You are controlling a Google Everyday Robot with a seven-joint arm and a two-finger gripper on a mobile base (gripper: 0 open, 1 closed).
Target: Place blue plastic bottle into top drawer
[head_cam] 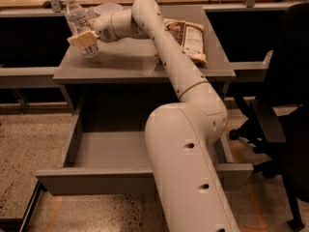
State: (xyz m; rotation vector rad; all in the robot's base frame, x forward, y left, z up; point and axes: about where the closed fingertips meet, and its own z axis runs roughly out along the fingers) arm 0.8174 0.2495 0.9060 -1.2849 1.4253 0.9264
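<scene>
The blue plastic bottle [76,19], clear with a white cap, stands upright at the far left of the grey desk top [140,62]. My gripper [85,38] reaches in from the right and is closing around the bottle's lower body, with one beige finger [81,37] across its front. The bottle's base is at or just above the desk surface. The top drawer [108,151] is pulled open below the desk, and its plain grey inside shows nothing in it. My arm hides the drawer's right part.
A white bowl [108,8] sits behind the gripper at the back of the desk. A brown snack bag [189,35] lies on the desk's right side. A black chair [285,110] stands to the right. Speckled floor lies to the left.
</scene>
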